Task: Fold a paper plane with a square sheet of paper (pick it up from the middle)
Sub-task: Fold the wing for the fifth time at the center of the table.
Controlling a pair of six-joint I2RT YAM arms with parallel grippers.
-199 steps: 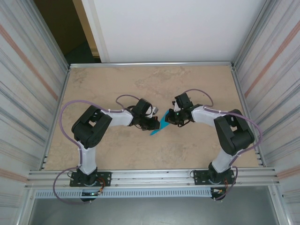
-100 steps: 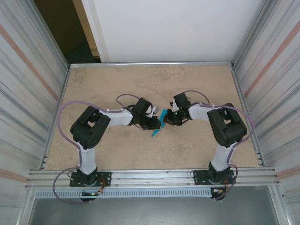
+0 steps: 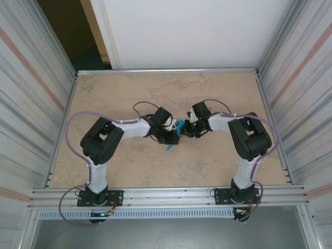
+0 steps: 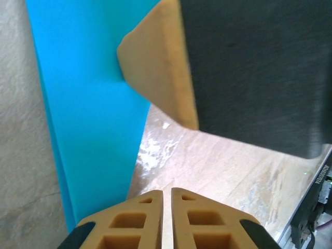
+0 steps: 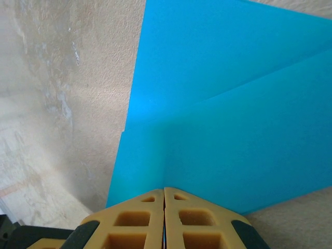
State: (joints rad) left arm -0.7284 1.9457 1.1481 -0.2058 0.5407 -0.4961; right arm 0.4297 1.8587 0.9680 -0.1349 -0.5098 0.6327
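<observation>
The sheet of paper (image 3: 178,128) is turquoise-blue and folded, with creases across it (image 5: 233,114); it lies on the table between the two grippers near its middle. My right gripper (image 5: 164,189) is shut on the paper's lower edge and holds it from the right (image 3: 187,129). My left gripper (image 4: 167,193) sits just left of the paper (image 3: 173,138). Its jaws are almost together with a thin empty slit, and the paper (image 4: 88,129) lies to their left without being pinched. A tan fingertip (image 4: 155,62) of the right gripper presses on the paper in the left wrist view.
The beige marbled table (image 3: 155,88) spreads round both arms. Metal rails (image 3: 166,71) edge it at the back and sides, with ribbed walls (image 3: 31,104) beyond. Purple cables (image 3: 72,124) loop from each arm.
The left gripper has shifted right, closer to the right gripper, and its jaws have parted a hair. The right gripper moved slightly left. The paper looks narrower from above.
</observation>
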